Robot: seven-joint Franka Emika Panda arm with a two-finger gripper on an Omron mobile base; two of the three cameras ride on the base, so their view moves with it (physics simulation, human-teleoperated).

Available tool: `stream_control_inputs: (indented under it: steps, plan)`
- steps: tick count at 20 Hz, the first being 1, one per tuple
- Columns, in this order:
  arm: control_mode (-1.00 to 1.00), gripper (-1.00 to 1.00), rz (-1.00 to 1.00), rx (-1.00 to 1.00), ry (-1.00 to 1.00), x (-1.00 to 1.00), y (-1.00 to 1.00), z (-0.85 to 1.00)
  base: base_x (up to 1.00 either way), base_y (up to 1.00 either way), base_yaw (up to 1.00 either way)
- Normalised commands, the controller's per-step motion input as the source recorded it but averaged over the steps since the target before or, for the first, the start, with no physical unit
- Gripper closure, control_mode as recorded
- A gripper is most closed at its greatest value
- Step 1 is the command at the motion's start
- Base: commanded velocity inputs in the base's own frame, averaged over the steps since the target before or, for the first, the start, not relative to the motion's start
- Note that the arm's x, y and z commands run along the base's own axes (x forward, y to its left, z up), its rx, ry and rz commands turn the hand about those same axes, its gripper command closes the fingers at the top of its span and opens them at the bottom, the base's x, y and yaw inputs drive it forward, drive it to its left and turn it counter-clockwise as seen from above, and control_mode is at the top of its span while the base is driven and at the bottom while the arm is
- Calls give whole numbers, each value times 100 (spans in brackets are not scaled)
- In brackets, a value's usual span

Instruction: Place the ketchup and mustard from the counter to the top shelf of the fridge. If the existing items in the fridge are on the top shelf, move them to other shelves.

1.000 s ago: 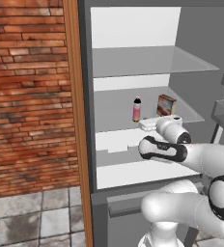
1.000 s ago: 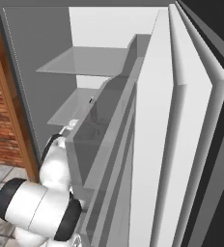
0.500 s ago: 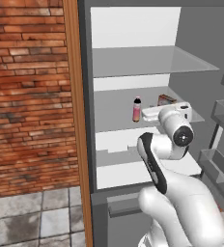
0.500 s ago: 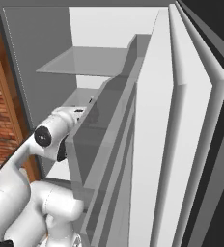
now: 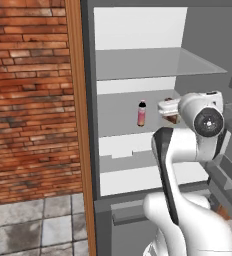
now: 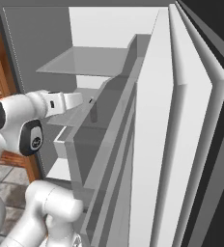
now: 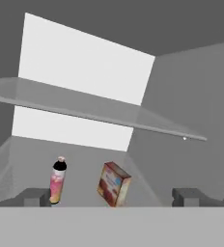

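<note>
- Gripper (image 7: 112, 197) stands wide open with nothing between its tips, level with a lower shelf (image 5: 119, 114) inside the fridge (image 5: 208, 40).
- Fingertips (image 7: 34, 196) frame two things farther in on that shelf: pink bottle (image 7: 57, 181) with a black cap, upright, and reddish-brown box (image 7: 114, 184) just beside it, turned at an angle.
- Top shelf (image 7: 80, 107) runs above them, bare.
- Beyond it is the white back wall (image 7: 85, 62).

The arm (image 5: 198, 120) hides most of the reddish-brown box (image 5: 173, 118); its front picture is illegible.
</note>
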Motion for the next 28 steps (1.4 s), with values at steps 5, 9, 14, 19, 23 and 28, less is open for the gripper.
stream_control_inputs:
  steps: [5, 9, 14, 19, 23, 28]
  plan:
    - [-100, -100, -4, -1, 28, -100, 4, 46, 0, 0, 0]
    - [-100, -100, 0, 7, 22, -91, 28, 0, 0, 0, 0]
    - [-100, -100, -3, 33, -4, -83, 8, -1, 0, 0, 0]
    - [-100, -100, -9, 44, -7, -48, 1, -1, 0, 0, 0]
    - [-100, -100, -5, 20, -5, -8, 0, 0, 0, 0, 0]
    - [-100, -100, 0, 1, 0, 0, 0, 0, 0, 0, 0]
